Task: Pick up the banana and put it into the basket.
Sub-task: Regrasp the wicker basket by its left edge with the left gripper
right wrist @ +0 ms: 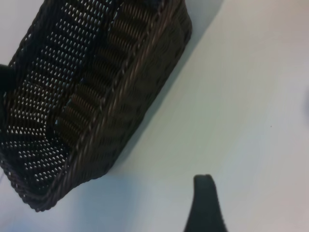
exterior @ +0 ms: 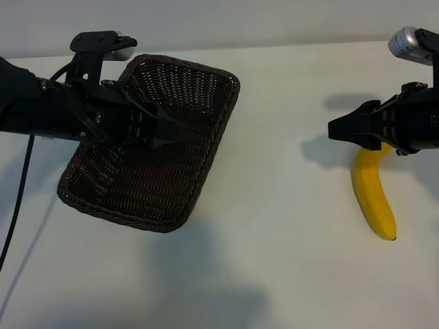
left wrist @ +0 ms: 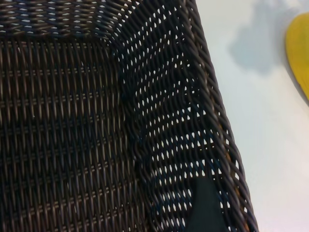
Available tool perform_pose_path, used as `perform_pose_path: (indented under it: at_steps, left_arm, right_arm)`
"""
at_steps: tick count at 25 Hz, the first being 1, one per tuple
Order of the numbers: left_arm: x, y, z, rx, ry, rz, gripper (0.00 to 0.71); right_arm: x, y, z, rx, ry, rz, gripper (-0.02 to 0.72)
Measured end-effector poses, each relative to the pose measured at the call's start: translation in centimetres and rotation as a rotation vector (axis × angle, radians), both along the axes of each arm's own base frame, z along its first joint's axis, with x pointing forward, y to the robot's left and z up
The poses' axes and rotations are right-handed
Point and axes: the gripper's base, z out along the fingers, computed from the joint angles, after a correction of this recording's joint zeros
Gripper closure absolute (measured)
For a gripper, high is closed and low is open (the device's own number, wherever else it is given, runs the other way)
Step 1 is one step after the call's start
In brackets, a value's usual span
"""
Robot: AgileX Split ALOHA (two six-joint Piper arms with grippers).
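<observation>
1. The banana lies flat on the white table at the right side of the exterior view, well apart from the basket, so the task's first step is not yet done.
2. The right gripper hangs over the banana's upper end, angled down toward the table and pointing at the basket's side; its fingers stand apart and grip nothing. I judge it is placed there to come down on the fruit (one dark fingertip shows in its own wrist view, with bare table beneath).
3. The basket sits at the left, empty, its long axis running slantwise.
4. The left gripper hovers over the basket's middle, its fingers also spread with nothing between them; its wrist view looks straight into the weave. Whether it touches the wicker I cannot tell.
5. Count: one banana, one basket, two grippers, one table.
</observation>
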Motion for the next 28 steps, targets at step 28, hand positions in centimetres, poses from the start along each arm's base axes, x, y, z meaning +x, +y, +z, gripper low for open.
perform_pose_path:
  at_steps: [28]
  left_arm:
    - [-1.8, 3.5, 0.9, 0.111, 0.17, 0.083, 0.162]
  right_arm:
    - [0.0, 0.0, 0.0, 0.001, 0.0, 0.0, 0.227]
